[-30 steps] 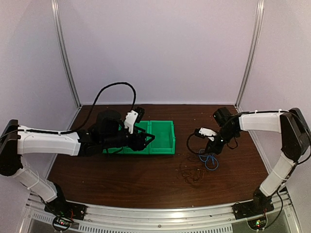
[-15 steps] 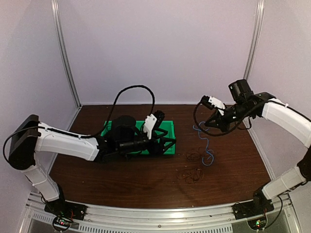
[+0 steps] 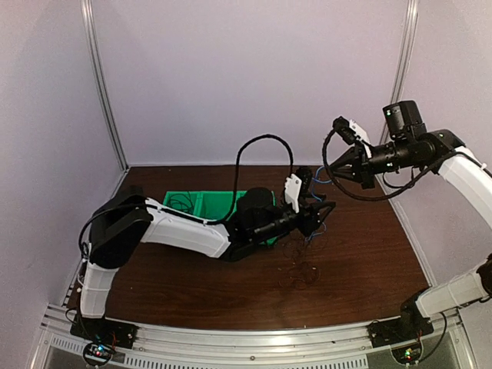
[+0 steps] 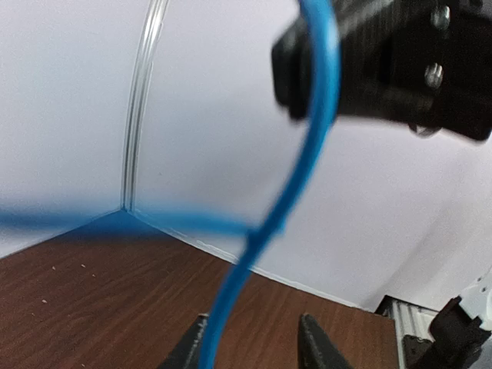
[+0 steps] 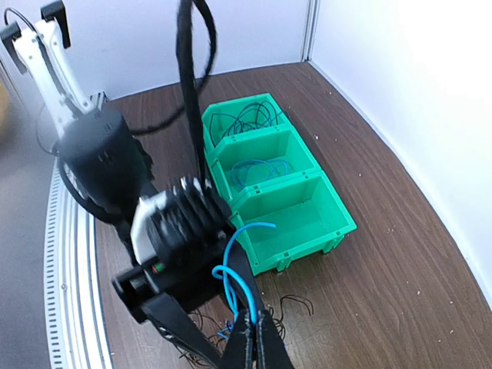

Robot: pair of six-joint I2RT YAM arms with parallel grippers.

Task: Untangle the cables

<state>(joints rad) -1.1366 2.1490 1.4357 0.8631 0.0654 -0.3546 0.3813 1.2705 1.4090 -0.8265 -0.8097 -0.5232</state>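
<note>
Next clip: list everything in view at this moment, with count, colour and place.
blue cable: one, bright blue, held above the table.
black cables: several, black, loose curls mid-table.
bin: one, green, three compartments, on the table.
black wires: several, black, far compartment.
blue wires: a few, blue, middle compartment.
table: one, dark brown wood.
left pincer: one, black, open around the blue cable.
right pincer: one, black, shut on the blue cable.

right fingers (image 5: 244,347) raised the blue cable (image 5: 240,286) higher beside the green bin (image 5: 301,242); left fingers (image 4: 317,347) crossed the bin, now straddling the cable.
</note>
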